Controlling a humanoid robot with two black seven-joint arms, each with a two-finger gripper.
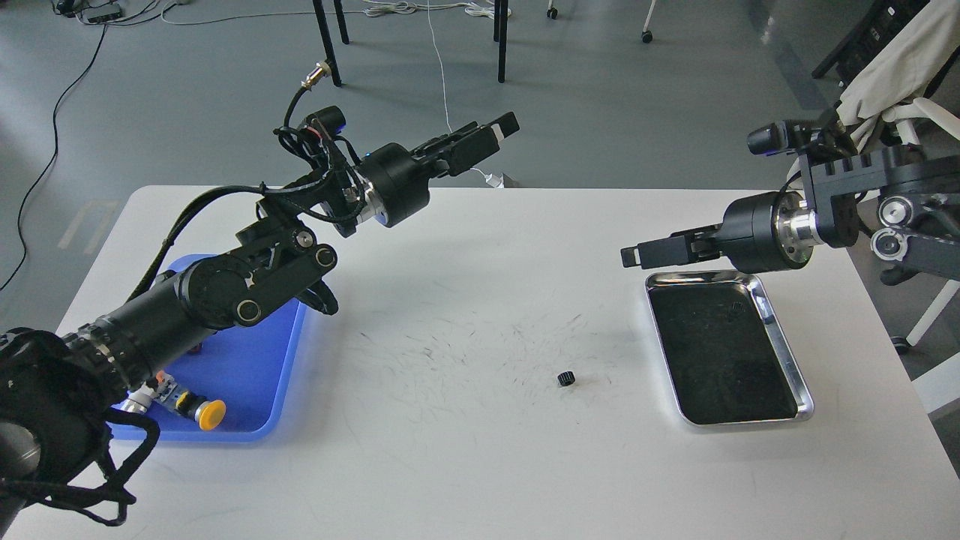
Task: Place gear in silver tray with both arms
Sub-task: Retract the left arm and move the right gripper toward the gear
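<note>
The small black gear (566, 379) lies on the white table (465, 450), left of the silver tray (806, 390) and apart from it. The left hand (487, 139) and right hand (637, 255) hover above, empty; whether their fingers are spread I cannot tell

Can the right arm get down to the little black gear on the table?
Probably yes. The gear lies alone on the bare table, left of the silver tray, and the right gripper hangs above with nothing between them.
</note>
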